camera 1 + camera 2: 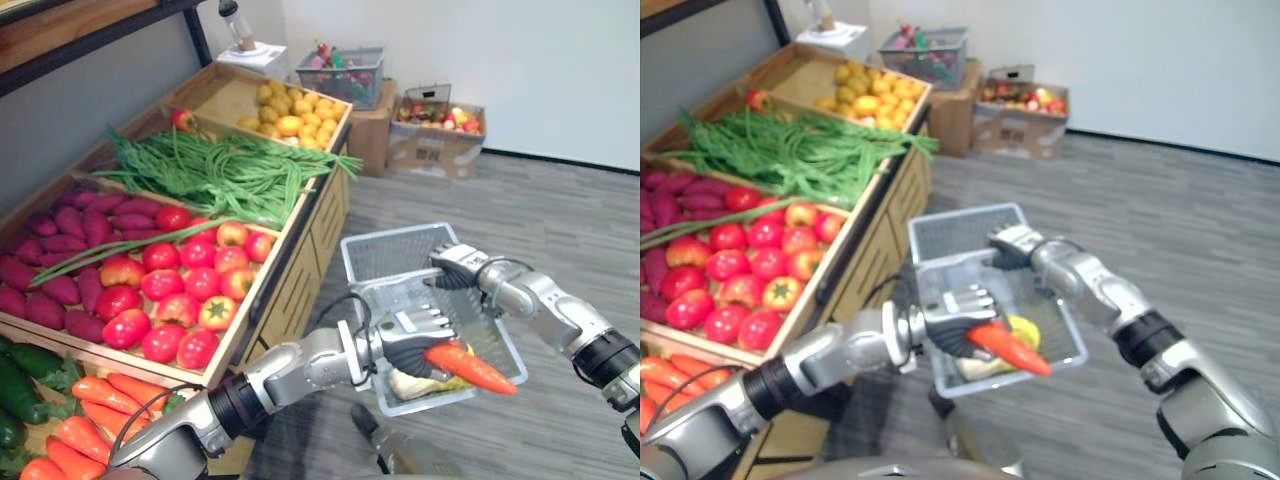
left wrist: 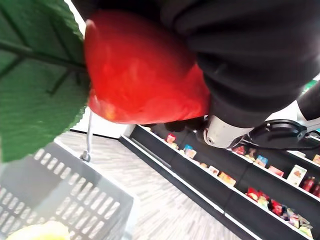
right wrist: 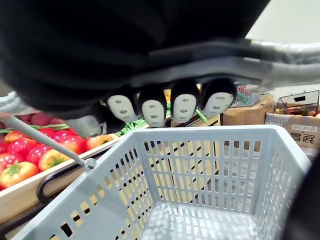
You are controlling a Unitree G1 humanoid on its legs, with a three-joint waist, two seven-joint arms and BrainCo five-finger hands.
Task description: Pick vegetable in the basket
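My left hand (image 1: 412, 338) is shut on an orange carrot (image 1: 470, 368), holding it over the near end of a grey plastic basket (image 1: 398, 240). The carrot's tip points past the basket's front rim. In the left wrist view the carrot (image 2: 140, 75) sits tight against the palm, with its green leaf (image 2: 35, 75) beside it and the basket (image 2: 65, 200) below. A pale yellow vegetable (image 1: 1025, 328) lies in the basket. My right hand (image 1: 455, 265) is shut on the basket's handle and carries it above the floor; its fingers (image 3: 170, 107) curl round the bar.
A wooden produce stand (image 1: 300, 240) runs along the left with tomatoes (image 1: 180, 285), long green beans (image 1: 220, 170), purple sweet potatoes (image 1: 60, 250), lemons (image 1: 290, 115) and carrots (image 1: 90, 410). Cardboard boxes (image 1: 435, 140) stand by the far wall. Grey floor lies to the right.
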